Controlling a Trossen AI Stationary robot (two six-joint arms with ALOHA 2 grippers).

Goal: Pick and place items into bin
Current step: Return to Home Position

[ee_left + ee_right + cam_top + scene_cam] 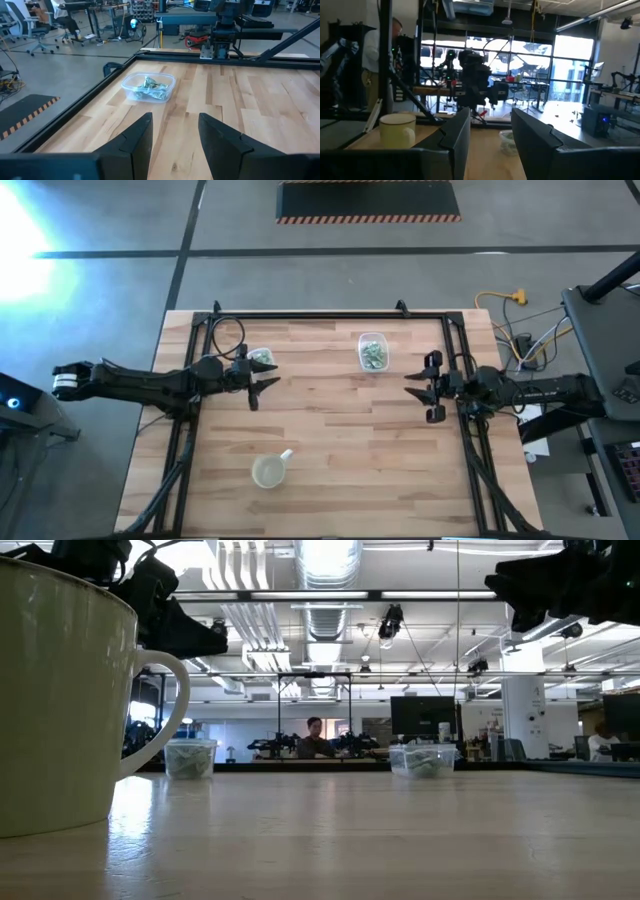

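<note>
Looking from above, your left gripper at nine o'clock and right gripper at three both hang spread and empty; items lie in the bin near twelve. Low view: both hang high. Wrist views: fingers parted, so retract straight back.

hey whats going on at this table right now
Nothing is being handled at this moment. The left tool and the right tool both hang open and empty over opposite sides of the wooden table. The green packets lie inside two clear containers: the middle bin on the far side and the left bin beside the left tool. A yellowish cup stands alone near the front edge.
</note>
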